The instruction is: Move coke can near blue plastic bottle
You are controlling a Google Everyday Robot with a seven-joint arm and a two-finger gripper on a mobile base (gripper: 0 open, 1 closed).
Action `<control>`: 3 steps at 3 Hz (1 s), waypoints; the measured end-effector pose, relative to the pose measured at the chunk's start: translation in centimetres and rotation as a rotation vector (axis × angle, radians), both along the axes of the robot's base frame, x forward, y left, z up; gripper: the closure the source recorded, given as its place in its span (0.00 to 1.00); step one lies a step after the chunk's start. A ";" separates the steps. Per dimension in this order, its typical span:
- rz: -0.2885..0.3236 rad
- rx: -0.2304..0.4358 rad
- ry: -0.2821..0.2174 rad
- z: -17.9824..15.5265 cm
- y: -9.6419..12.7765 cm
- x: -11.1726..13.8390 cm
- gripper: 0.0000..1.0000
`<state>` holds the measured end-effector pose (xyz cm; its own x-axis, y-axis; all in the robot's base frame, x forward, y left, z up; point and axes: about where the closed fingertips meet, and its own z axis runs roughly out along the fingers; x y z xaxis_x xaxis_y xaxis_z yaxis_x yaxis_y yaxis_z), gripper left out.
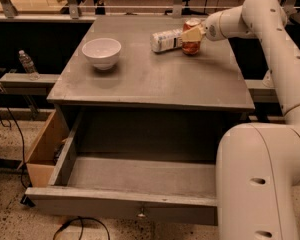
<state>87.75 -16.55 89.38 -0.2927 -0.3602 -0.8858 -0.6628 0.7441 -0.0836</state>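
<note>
Counts: 1 coke can (pixel 191 48), 1 blue plastic bottle (pixel 166 40), 1 white bowl (pixel 101 52), and 1 pincer (pixel 192 34) are seen on or over the table (pixel 155 84).
Coke can place: it is set near the far right corner of the table, just beside the bottle's right end.
Coke can axis: it is stood upright, with its long axis vertical and its top up.
Bottle axis: it is laid on its side, roughly along the far edge.
Pincer: it is placed at the can's upper part; whether the can is held cannot be told.
Surroundings: the bowl is set near the middle of the left edge, well apart from the can.
Below: 1 drawer (pixel 140 179) is pulled open under the near edge.
Off the table: 1 small water bottle (pixel 26 64) is stood on a ledge beyond the left edge.
</note>
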 end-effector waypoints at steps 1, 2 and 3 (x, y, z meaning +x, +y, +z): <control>0.005 0.001 0.005 -0.4 0.4 0.1 0.28; 0.009 0.001 0.009 -0.7 0.7 0.2 0.04; 0.011 0.001 0.011 -0.9 0.9 0.3 0.00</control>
